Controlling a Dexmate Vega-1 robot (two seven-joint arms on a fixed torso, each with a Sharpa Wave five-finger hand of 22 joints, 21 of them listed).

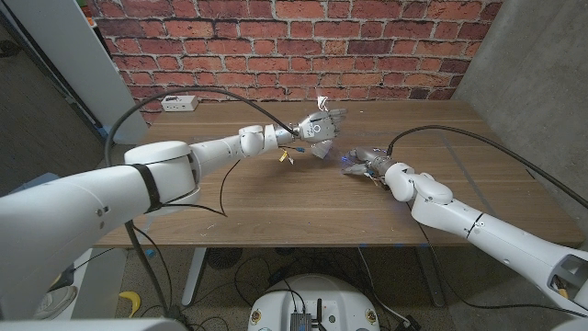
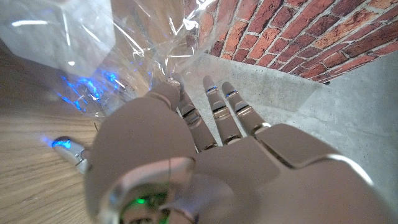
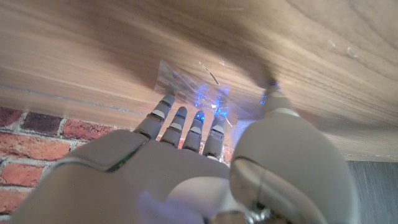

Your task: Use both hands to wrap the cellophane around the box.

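- white box (image 1: pixel 179 103): far left corner of table (image 1: pixel 276 207), by the brick wall (image 1: pixel 276 46), well apart from both hands.
- left hand (image 1: pixel 321 126): raised above table middle, pinching an edge of cellophane (image 1: pixel 323 152); other fingers spread.
- cellophane: crumpled sheet near table centre, one end lifted, rest on the wood between the hands.
- right hand (image 1: pixel 367 164): low on table, right of centre, fingertips (image 3: pixel 186 118) on the cellophane; grip — cannot tell.
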